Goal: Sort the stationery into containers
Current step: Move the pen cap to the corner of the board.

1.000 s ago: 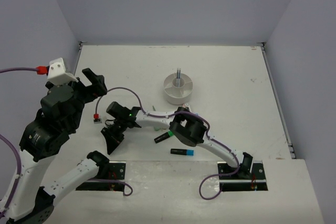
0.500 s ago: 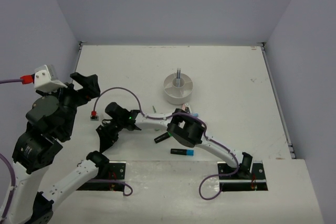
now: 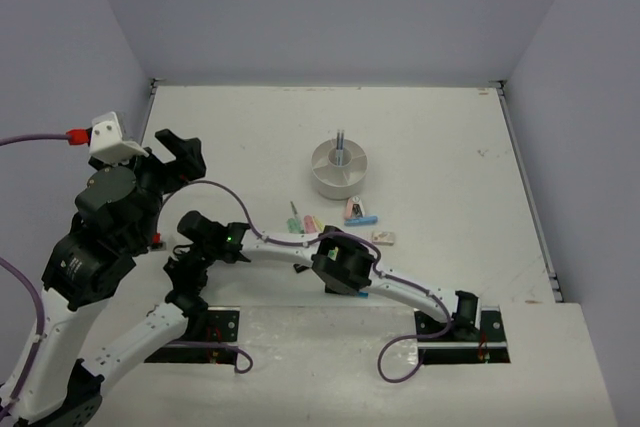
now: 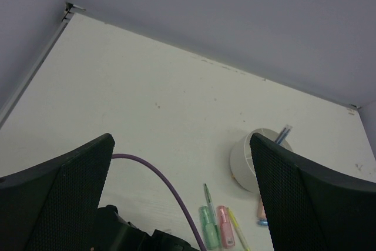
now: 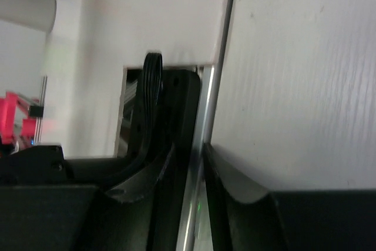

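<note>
The round white organiser (image 3: 338,171) stands mid-table with a pen (image 3: 340,141) upright in its central cup. In front of it lie a mint marker (image 3: 292,223), a pink marker (image 3: 310,221), a pink and a blue item (image 3: 356,213) and a pale eraser (image 3: 383,238). My left gripper (image 3: 180,152) hangs high at the left, wide open and empty. The left wrist view looks past it (image 4: 181,145) at the organiser (image 4: 242,163) and the markers (image 4: 210,225). My right gripper (image 3: 185,282) reaches far left to the table's near edge. Its jaws (image 5: 194,151) stand slightly apart, nothing seen between.
My right arm (image 3: 340,265) lies across the near part of the table, with its purple cable (image 3: 240,209) looping over it. The left arm's base plate (image 3: 215,327) sits just in front of the right gripper. Walls close the table at the back and sides.
My right arm has swung left and toward the near edge, uncovering the pastel markers and covering the two black highlighters. My left arm moved left, then came back.
</note>
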